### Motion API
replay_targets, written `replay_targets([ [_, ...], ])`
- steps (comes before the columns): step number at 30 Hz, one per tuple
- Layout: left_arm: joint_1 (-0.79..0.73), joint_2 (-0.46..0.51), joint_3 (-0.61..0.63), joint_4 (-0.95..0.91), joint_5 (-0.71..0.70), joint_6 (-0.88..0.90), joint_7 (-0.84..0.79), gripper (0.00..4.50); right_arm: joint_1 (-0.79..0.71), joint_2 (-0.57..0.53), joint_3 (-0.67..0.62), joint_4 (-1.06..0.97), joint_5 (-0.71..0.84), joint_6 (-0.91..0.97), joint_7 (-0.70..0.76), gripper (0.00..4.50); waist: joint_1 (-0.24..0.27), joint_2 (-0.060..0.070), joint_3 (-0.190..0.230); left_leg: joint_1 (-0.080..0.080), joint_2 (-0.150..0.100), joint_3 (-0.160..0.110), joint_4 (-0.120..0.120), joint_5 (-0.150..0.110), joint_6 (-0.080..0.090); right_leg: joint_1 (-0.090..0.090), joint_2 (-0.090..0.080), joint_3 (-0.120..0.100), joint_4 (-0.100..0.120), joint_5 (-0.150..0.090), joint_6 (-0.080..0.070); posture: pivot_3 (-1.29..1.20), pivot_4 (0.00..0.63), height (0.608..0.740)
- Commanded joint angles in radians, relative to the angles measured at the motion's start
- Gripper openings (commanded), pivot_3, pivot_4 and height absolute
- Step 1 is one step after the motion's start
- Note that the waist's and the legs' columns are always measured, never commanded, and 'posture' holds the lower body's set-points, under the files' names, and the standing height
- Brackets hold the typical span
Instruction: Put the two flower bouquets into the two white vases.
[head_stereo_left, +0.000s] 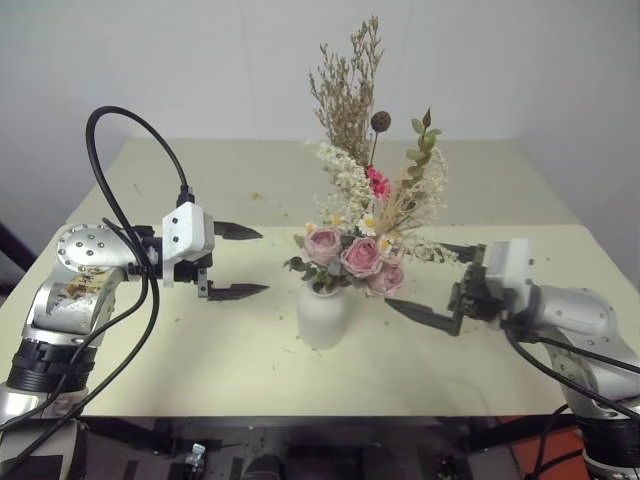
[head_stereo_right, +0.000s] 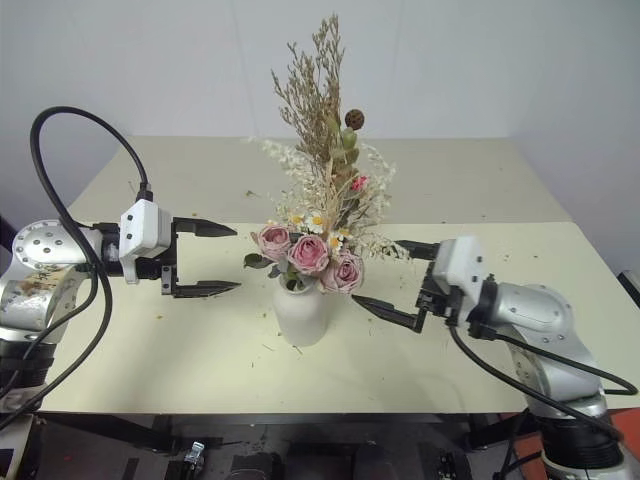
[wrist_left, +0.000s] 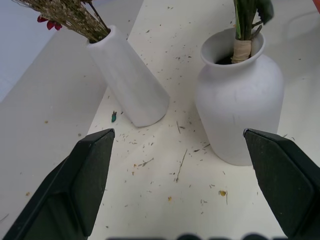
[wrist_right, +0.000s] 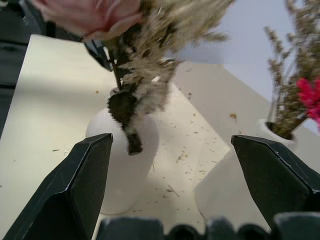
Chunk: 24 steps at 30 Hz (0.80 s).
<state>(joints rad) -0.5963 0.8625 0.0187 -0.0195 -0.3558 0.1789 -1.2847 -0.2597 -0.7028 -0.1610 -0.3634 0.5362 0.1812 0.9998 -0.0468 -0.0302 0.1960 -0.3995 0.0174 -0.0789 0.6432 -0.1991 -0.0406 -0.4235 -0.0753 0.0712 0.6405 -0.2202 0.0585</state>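
Standing nearest on the pale table (head_stereo_left: 200, 350), the short round-bellied vase (head_stereo_left: 322, 315) is seen upright, with the fuller bouquet of pink roses, cream sprigs and green leaves (head_stereo_left: 352, 252) set in its neck. The left gripper (head_stereo_left: 238, 262) is held to one side of it, fingers spread wide and nothing gripped. The right gripper (head_stereo_left: 435, 285) is held at the other side, likewise wide open and empty, close to the blooms but apart from them. Farther back, the tall slim vase (wrist_left: 130, 77) is seen bearing the dried brown grasses with a red-pink flower (head_stereo_left: 350, 95).
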Motion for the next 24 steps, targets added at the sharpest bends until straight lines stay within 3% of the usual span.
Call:
replay_targets([
  [1, -0.002, 0.006, 0.028, -0.011, -0.011, -0.013, 0.006, 4.50, 0.035, -0.036, -0.097, -0.035, 0.049, 0.003, 0.006, 4.46, 0.003, 0.000, 0.000, 0.000, 0.000, 0.000, 0.000, 0.000, 0.000, 0.000, 0.000, 0.000, 0.000, 0.000, 0.000, 0.00, 0.150, 0.740],
  [11, 0.039, 0.042, 0.084, -0.054, -0.052, 0.014, -0.001, 4.50, 0.244, -0.178, -0.387, -0.036, 0.190, 0.070, 0.109, 4.46, 0.000, 0.000, 0.000, 0.001, 0.000, 0.000, 0.000, 0.000, 0.000, 0.002, 0.000, 0.000, 0.000, 0.000, 0.000, 0.00, 0.150, 0.740],
  [17, 0.093, 0.089, 0.131, -0.115, -0.072, 0.054, 0.017, 4.50, 0.291, -0.214, -0.434, 0.013, 0.173, 0.052, 0.185, 4.46, 0.000, 0.000, 0.000, 0.001, 0.000, 0.001, 0.000, 0.000, 0.000, 0.002, 0.000, 0.000, 0.000, 0.000, 0.000, 0.00, 0.150, 0.740],
  [24, 0.275, 0.178, 0.319, -0.257, -0.120, 0.160, 0.058, 4.50, 0.237, -0.252, -0.445, 0.104, 0.214, 0.064, 0.271, 4.46, 0.000, -0.001, 0.000, 0.002, 0.001, 0.001, 0.000, 0.000, 0.000, 0.002, 0.000, 0.000, -0.001, -0.001, 0.000, 0.00, 0.150, 0.740],
])
